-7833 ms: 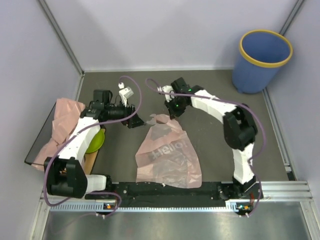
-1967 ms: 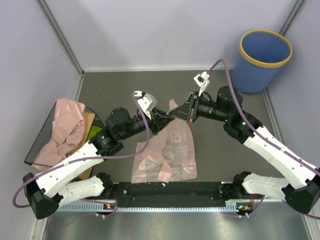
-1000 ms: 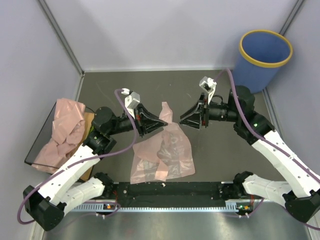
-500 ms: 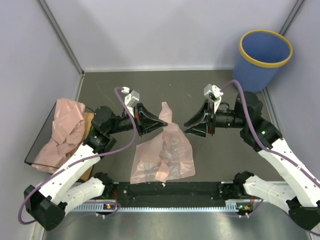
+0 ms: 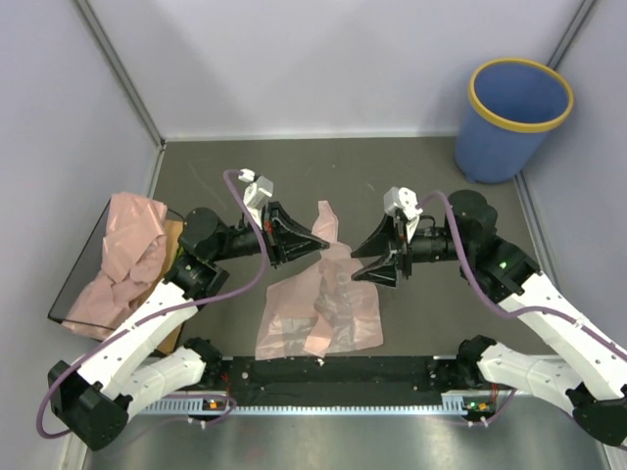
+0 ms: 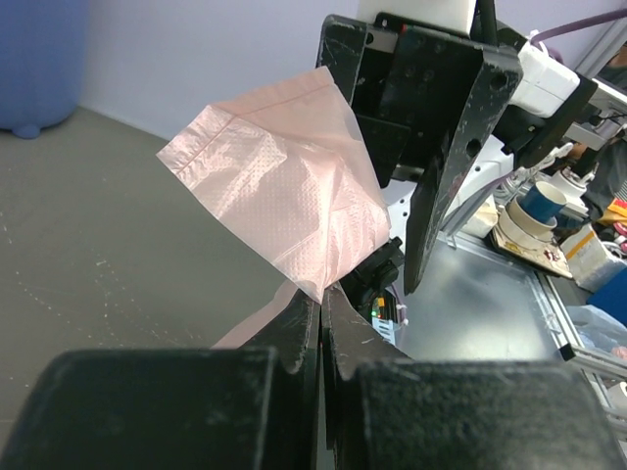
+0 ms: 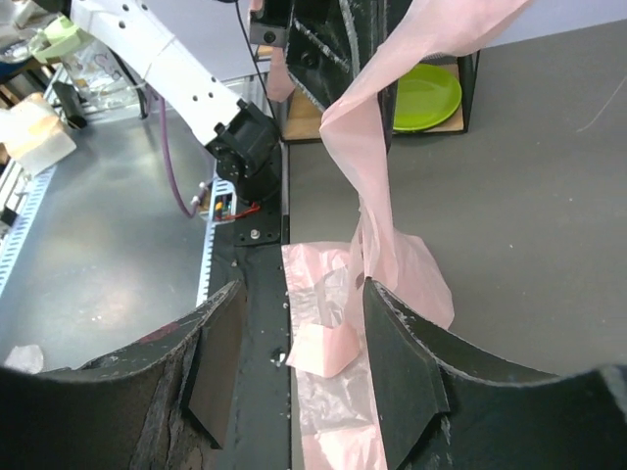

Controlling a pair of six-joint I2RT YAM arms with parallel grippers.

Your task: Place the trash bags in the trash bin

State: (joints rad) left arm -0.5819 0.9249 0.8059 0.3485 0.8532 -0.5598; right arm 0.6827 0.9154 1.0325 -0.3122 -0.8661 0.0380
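One pale pink trash bag lies partly on the dark table, with its upper handle lifted. My left gripper is shut on that handle, and the pink film sticks out above the closed fingertips. My right gripper is open just right of the raised bag, holding nothing. In the right wrist view the hanging strip passes by the right finger, and the open gripper frames the bag's lower part. The blue trash bin with a yellow rim stands at the far right corner. More pink bags are heaped at the left.
The heap of bags rests on a dark stand at the left edge, with a green dish on its shelf. Grey walls close the table on three sides. A black rail runs along the near edge between the arm bases.
My right gripper has moved left and closer to the raised bag, and its jaws stand wider than half a second ago. The left gripper holds the handle in the same place.
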